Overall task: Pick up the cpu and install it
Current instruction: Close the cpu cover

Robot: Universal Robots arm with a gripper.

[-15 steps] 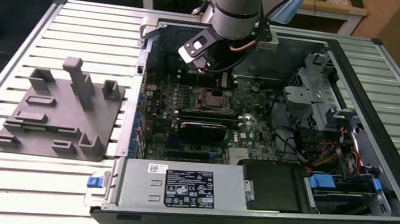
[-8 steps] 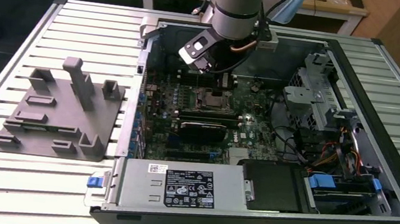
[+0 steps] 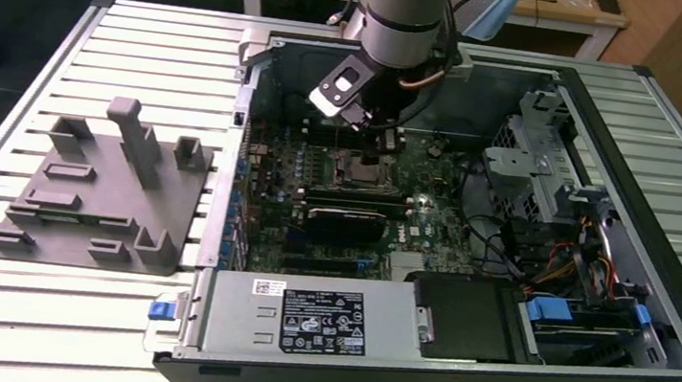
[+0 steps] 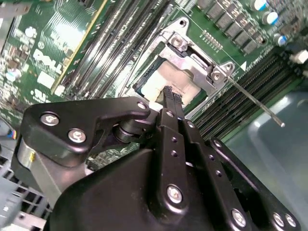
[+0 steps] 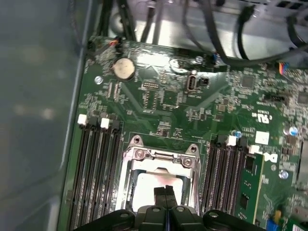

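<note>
The gripper (image 4: 171, 97) is seen with its fingers closed against each other and nothing clamped between them. The tips are poised over the pale top of the cpu (image 4: 159, 79), which lies inside the socket frame (image 4: 192, 55); contact cannot be confirmed. In the exterior view the grey fixture (image 3: 103, 188) is found at nine o'clock from the socket, well apart. Any pressing is probably best kept light and straight down so that the chip is seated flat, with the thin lever (image 4: 255, 103) avoided.

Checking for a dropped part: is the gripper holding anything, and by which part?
Nothing: the gripper hangs with jaws shut together over the cpu, which lies in its socket.
</note>
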